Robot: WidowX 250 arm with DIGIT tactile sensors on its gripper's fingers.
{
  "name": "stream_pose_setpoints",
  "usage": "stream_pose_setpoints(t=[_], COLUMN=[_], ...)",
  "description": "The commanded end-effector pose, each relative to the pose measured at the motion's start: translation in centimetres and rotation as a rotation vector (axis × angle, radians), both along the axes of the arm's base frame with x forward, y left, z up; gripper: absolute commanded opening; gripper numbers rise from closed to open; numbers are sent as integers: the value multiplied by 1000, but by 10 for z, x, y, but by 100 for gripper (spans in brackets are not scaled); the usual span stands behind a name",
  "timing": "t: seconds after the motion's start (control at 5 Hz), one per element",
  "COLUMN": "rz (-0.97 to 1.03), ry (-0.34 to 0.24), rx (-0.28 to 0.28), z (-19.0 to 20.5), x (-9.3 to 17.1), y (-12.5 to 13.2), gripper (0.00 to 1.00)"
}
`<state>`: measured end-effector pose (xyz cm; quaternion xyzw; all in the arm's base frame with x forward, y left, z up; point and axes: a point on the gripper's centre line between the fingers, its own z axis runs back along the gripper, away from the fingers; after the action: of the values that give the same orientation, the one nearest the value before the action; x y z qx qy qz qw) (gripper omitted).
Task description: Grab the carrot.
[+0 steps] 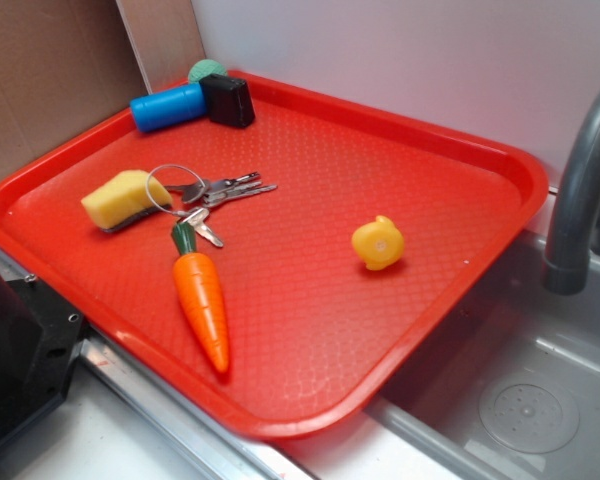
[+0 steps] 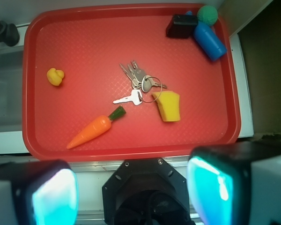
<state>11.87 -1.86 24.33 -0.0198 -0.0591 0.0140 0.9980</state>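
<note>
Carrot [image 2: 92,131]: lower left of wrist frame, lying diagonal on red tray [image 2: 84,47], stem near keys [image 2: 136,79]. Gripper [image 2: 131,192]: released, empty, high above. Advice: descend across mid-body, clear of keys.

Both views were brightly and evenly lit. In the exterior view, glare washed out the white wall [image 1: 400,60] and put a pale sheen on the far part of the red tray [image 1: 500,165]; the shadows there were short and soft. The picture was slightly soft overall. In the wrist view, the 2 gripper fingers [image 2: 51,194] sat blurred at the bottom edge, glowing cyan, while the tray's middle stayed sharp.
</note>
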Motion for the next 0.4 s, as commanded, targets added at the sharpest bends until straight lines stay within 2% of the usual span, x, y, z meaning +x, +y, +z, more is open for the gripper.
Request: stream_pose_setpoints(t=[0.0,0.2], rz=[0,245], ry=[0,110], rx=[0,27], z=[0,-40], x=[0,-7], y=[0,-29], gripper=[100,100])
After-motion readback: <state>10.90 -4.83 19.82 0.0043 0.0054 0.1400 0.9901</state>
